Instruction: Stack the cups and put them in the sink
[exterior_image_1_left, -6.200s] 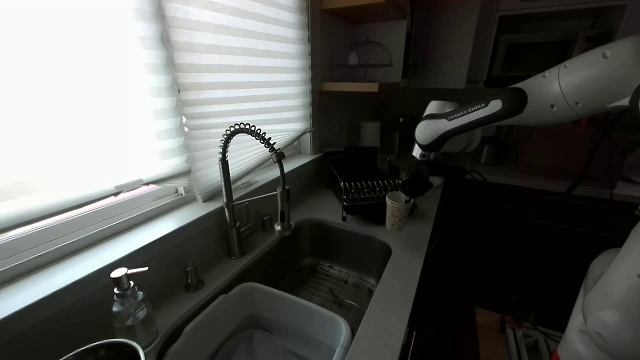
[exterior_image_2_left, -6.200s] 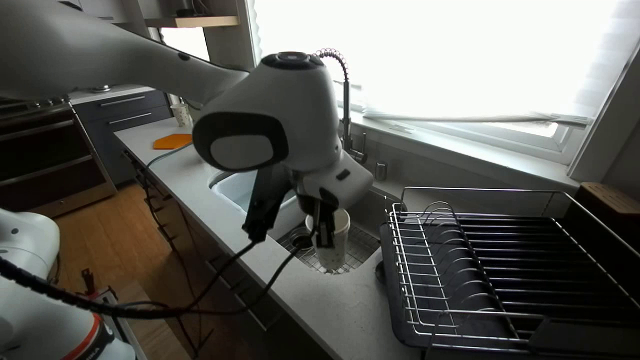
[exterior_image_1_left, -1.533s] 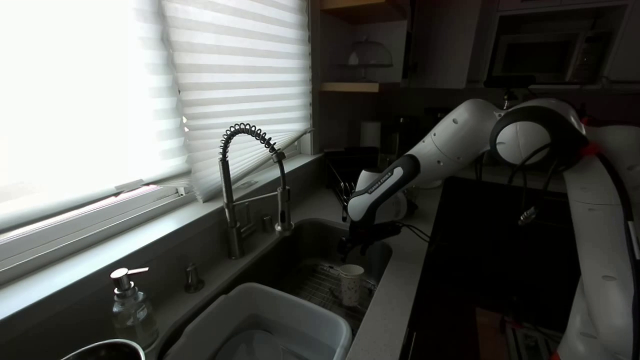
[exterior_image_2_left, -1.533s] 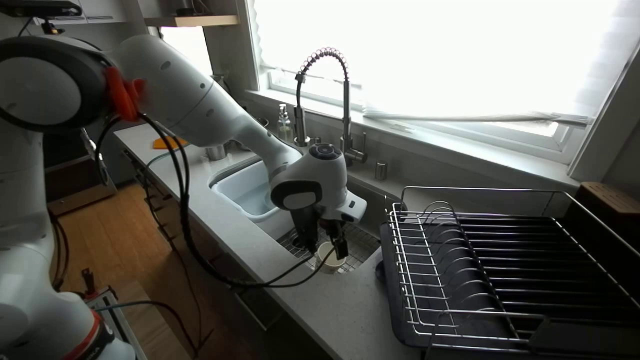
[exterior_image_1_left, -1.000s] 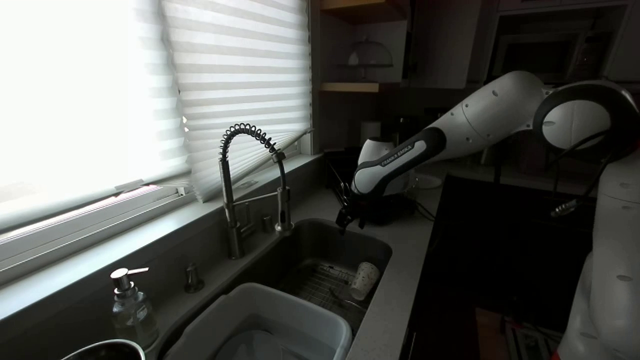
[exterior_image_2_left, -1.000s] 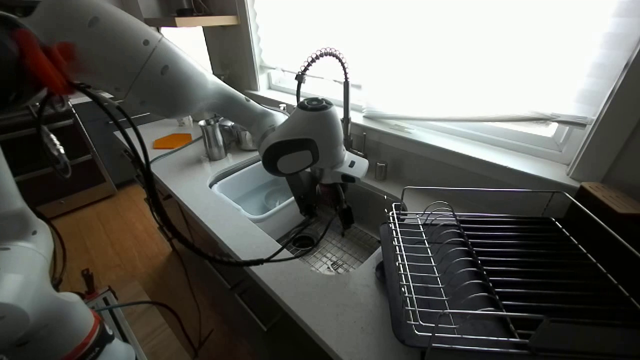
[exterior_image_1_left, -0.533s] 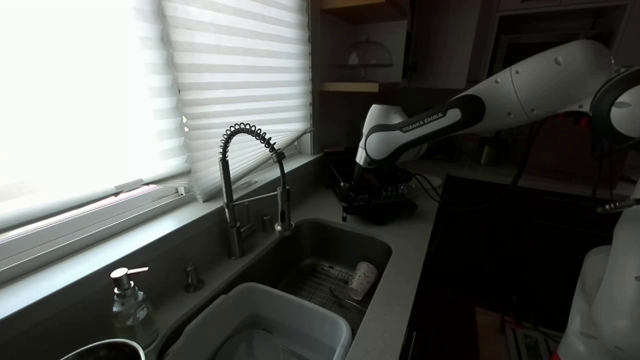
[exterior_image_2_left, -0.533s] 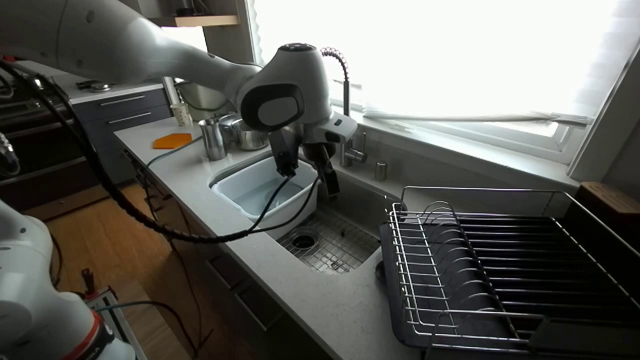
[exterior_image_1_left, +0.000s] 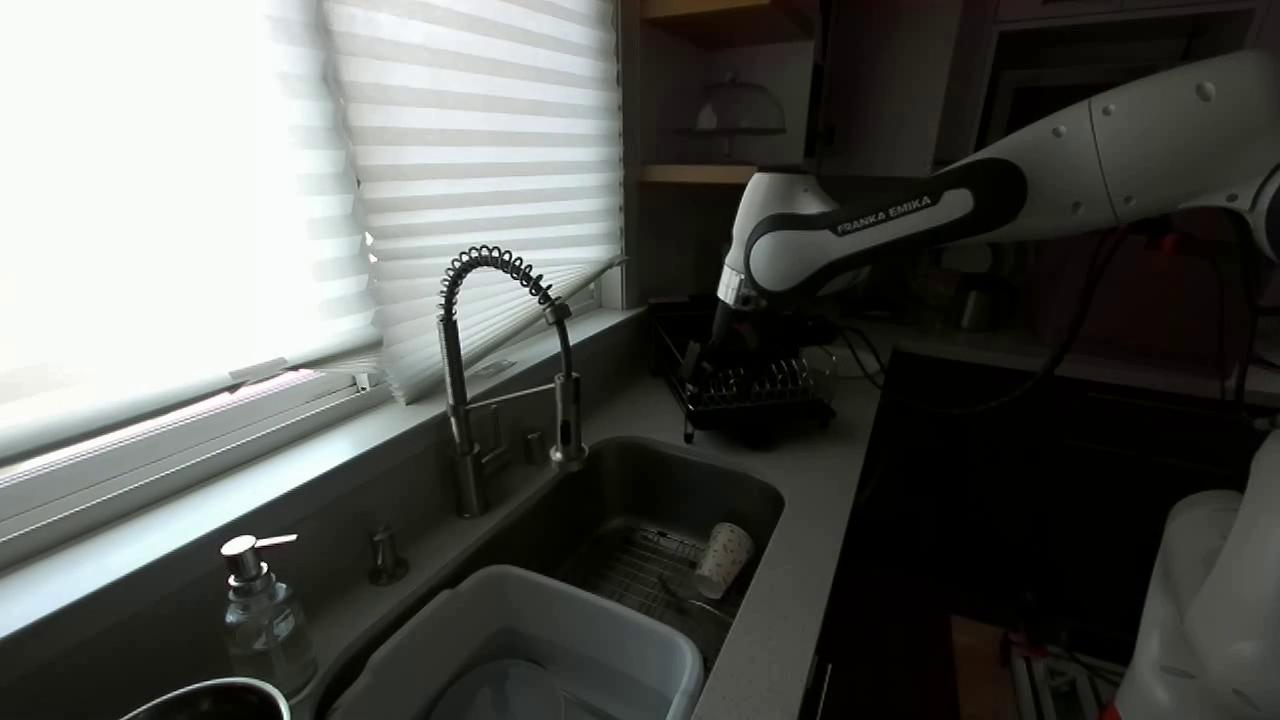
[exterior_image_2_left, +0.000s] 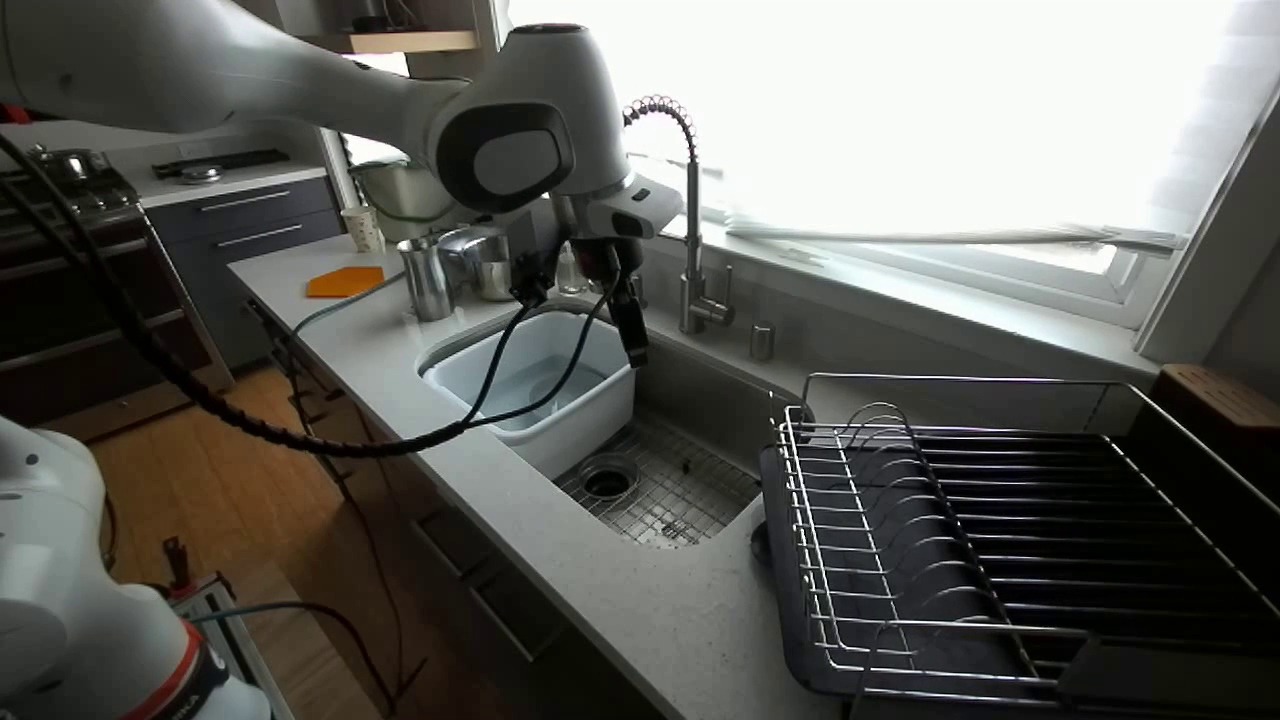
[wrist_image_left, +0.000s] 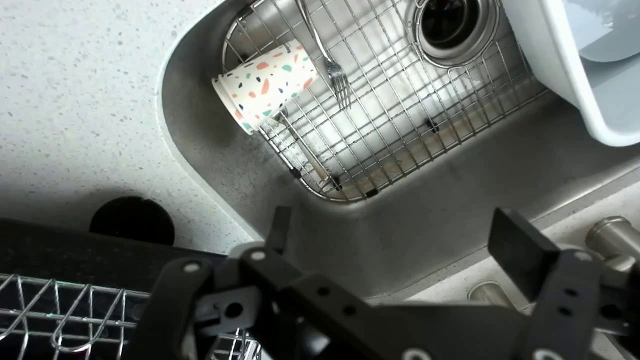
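Wrist view, looking down: a paper-looking cup (wrist_image_left: 267, 86), white with coloured flecks, lies on its side in the sink (wrist_image_left: 440, 195), in the corner between the front edge of the counter (wrist_image_left: 75, 100) and the end nearest the dish rack (wrist_image_left: 65, 318). The gripper (wrist_image_left: 392, 220) hangs above, well apart from it, fingers spread wide with nothing between. A doubled line at the rim may mean a second cup nested inside; this angle does not settle it.

The cup should be light, thin-walled and easily crushed, smooth enough to slip or roll. A gentle hold across the body, just below the stiffer rim, looks best.

The wrist view plainly shows a fork (wrist_image_left: 335, 75) beside the cup's base. In an exterior view the near counter edge covers that corner, but another cup (exterior_image_2_left: 362, 229) stands upright near the counter's far end.
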